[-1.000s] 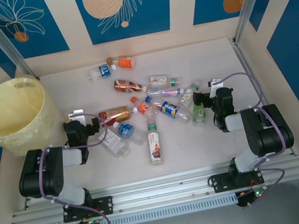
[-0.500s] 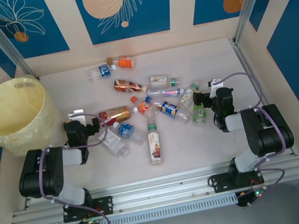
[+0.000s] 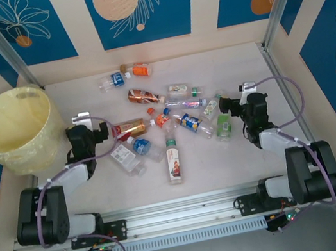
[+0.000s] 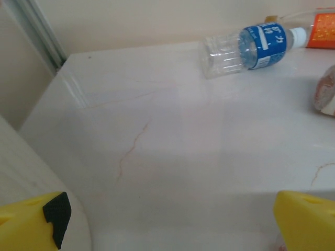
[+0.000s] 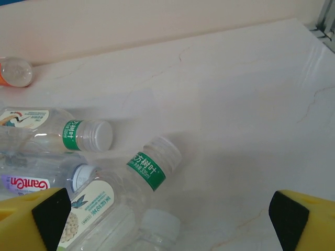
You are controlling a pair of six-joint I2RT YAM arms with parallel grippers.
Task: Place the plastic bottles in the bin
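Left gripper [image 3: 82,124], right gripper [image 3: 245,95] raised; plastic bottles [image 3: 173,161] unmoved.

— What is being cut off at the left wrist?
— An orange-labelled bottle [image 4: 324,29] is being clipped at the top right corner, a brown bottle [image 4: 325,97] at the right edge, and the fingers [image 4: 306,222] of the left gripper [image 4: 168,219] at the bottom.
— And at the right wrist?
— A Ganten bottle [image 5: 21,184] is being cut by the left edge, a pale-capped bottle [image 5: 157,226] by the bottom edge.
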